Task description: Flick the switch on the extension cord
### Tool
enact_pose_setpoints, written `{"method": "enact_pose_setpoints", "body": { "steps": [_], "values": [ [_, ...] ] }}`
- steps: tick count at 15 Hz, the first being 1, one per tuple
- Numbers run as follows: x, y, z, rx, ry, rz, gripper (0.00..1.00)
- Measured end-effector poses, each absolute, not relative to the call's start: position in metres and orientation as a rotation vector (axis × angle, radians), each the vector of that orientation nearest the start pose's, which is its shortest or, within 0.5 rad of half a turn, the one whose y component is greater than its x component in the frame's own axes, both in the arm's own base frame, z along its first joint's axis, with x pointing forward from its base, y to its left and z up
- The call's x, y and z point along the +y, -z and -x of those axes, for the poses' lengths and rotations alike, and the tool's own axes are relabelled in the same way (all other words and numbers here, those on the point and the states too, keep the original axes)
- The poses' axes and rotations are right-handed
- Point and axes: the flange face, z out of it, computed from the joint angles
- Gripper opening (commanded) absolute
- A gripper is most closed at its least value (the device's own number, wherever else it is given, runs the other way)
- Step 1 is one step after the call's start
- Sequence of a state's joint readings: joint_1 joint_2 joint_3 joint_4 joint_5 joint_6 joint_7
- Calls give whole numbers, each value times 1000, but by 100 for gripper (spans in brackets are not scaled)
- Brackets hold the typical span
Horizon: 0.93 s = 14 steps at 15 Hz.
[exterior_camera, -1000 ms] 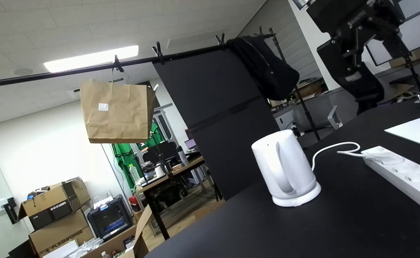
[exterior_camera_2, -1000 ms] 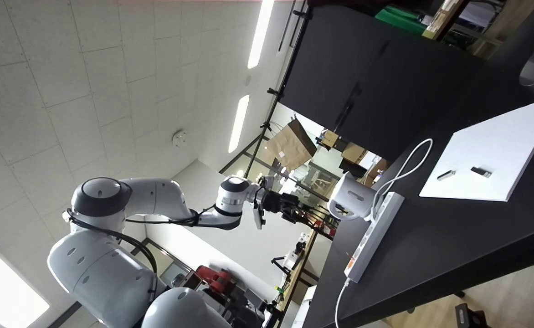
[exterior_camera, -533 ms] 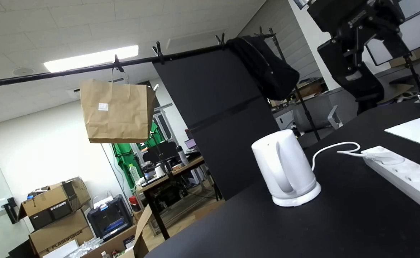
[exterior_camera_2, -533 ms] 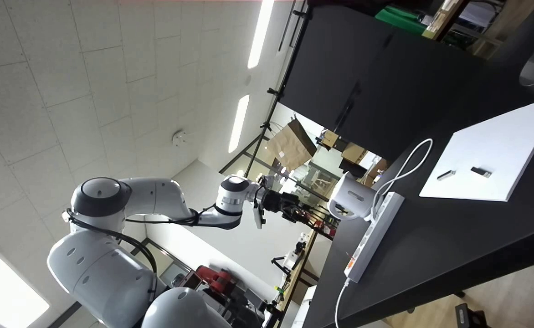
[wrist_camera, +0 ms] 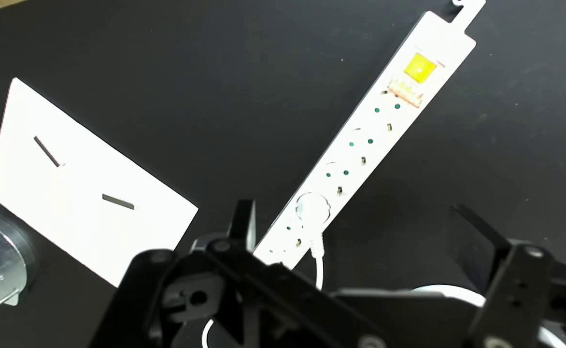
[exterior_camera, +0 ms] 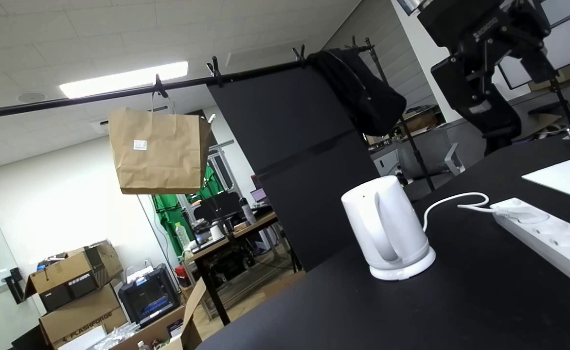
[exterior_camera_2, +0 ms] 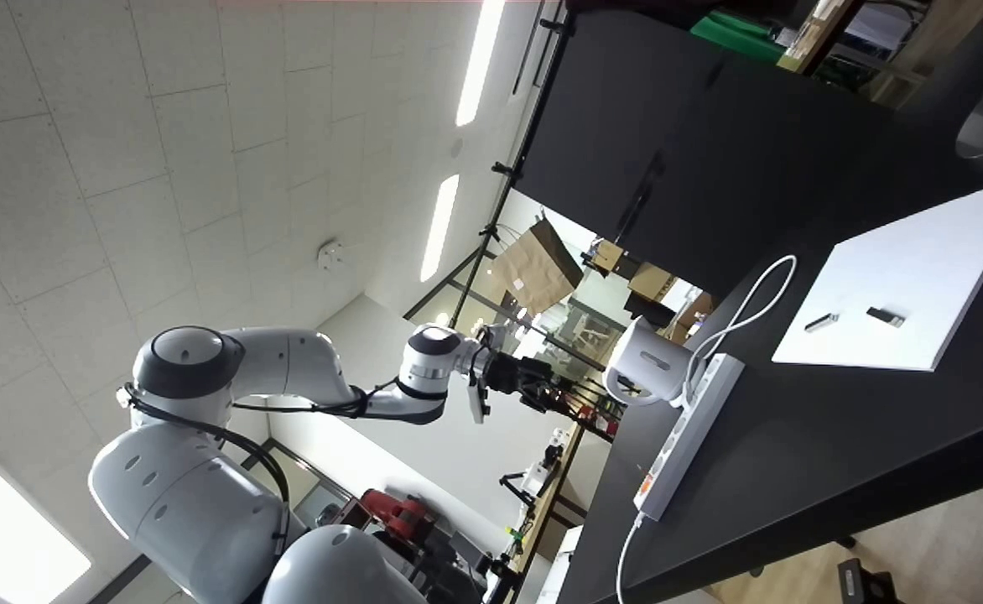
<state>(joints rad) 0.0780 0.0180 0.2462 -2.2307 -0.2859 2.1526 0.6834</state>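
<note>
The jointed white arm (exterior_camera_2: 286, 365) is outstretched, its black two-fingered gripper (wrist_camera: 359, 226) spread wide, above the long white plastic extension cord (wrist_camera: 361, 147).

Wrist view: near, facing down at power strip (wrist_camera: 361, 151)
Exterior views: tilted, apparently low, sharing kettle (exterior_camera: 388, 229)

The extension cord (wrist_camera: 360, 147) is white, its switch (wrist_camera: 419, 68) yellow — claw (wrist_camera: 354, 224) and table (wrist_camera: 254, 106) black.

A lab: robot arm (exterior_camera_2: 282, 361), 3D printer (exterior_camera: 149, 294), stacked cardboard boxes (exterior_camera: 78, 313).
</note>
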Motion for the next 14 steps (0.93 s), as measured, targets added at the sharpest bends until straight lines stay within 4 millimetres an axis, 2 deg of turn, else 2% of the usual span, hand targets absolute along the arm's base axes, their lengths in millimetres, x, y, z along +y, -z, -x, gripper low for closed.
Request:
{"method": "enact_pose_setpoints", "body": {
  "steps": [1,2,3,8,13,14],
  "values": [
    [156,-355,-493,325,51,3366,100],
    [158,-352,-490,329,53,3364,75],
    [161,-349,-488,331,54,3363,74],
    [170,-324,-473,322,17,3346,37],
    [170,-298,-467,369,-30,3285,5],
    [170,-293,-467,384,-37,3271,1]
  ]
}}
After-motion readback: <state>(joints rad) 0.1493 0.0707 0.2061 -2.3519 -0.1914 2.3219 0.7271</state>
